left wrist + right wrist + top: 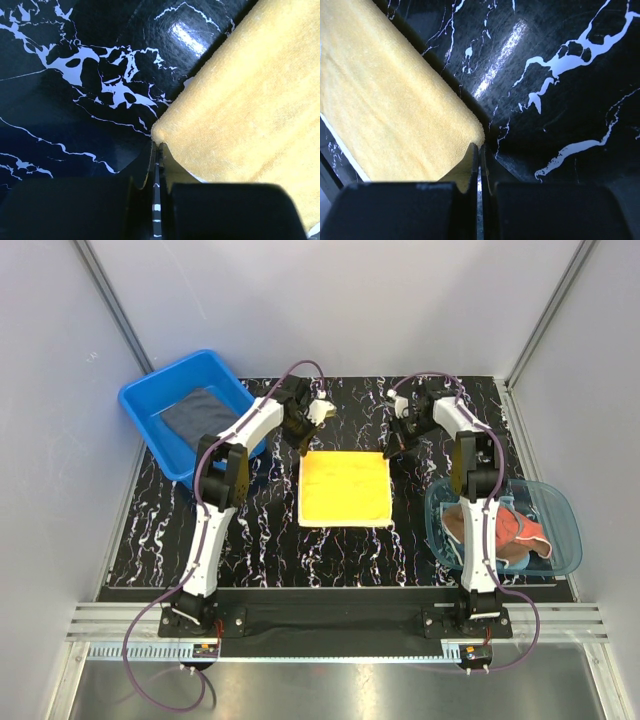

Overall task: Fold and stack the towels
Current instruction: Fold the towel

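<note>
A yellow towel [344, 487] lies spread flat in the middle of the black marbled table. My left gripper [302, 451] is down at its far left corner. In the left wrist view that gripper [158, 146] is shut, pinching the tip of the towel [250, 100]. My right gripper [390, 454] is at the far right corner. The right wrist view shows it [480, 146] shut the same way on the towel [395, 110]. A dark grey towel [197, 412] lies in the blue tub. A crumpled brown towel [512, 530] sits in the teal bowl.
The blue tub [150, 445] stands at the far left of the table, partly off its edge. The translucent teal bowl [563, 525] sits at the right, beside the right arm. White walls close in the back and both sides.
</note>
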`<action>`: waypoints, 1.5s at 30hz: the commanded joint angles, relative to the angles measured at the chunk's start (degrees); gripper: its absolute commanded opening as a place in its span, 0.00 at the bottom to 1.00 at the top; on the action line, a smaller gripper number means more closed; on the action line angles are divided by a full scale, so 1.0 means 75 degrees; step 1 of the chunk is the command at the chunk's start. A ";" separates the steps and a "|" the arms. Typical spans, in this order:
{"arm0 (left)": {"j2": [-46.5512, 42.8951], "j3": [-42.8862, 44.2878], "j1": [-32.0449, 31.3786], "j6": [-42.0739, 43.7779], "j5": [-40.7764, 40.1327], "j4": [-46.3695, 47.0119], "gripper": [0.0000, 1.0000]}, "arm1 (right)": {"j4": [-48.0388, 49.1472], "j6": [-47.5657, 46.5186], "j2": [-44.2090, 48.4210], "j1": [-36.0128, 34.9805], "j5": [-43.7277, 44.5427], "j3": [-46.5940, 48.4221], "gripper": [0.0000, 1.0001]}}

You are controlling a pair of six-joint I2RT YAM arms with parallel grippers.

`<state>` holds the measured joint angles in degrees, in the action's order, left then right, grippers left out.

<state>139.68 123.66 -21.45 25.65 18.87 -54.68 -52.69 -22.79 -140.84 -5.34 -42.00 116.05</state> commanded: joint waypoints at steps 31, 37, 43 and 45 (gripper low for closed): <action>-0.4313 -0.3736 -0.0655 0.0143 -0.1251 0.2110 0.01 | 0.4939 0.0834 0.5289 -0.0154 0.1556 -0.5405 0.00; -0.4830 -0.4813 -0.0830 -0.0185 -0.1122 0.2496 0.01 | 0.5278 0.1314 0.5840 -0.0459 0.1790 -0.6448 0.00; -0.5369 -0.5506 -0.1030 -0.0466 -0.1204 0.2543 0.03 | 0.5583 0.1819 0.6519 -0.0646 0.2107 -0.7597 0.00; -0.5579 -0.5881 -0.1077 -0.0607 -0.1134 0.2696 0.04 | 0.5502 0.1878 0.6683 -0.0705 0.2282 -0.7867 0.00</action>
<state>102.59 82.00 -29.21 22.90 11.44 -37.08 -14.26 -10.83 -95.00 -9.93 -28.77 58.89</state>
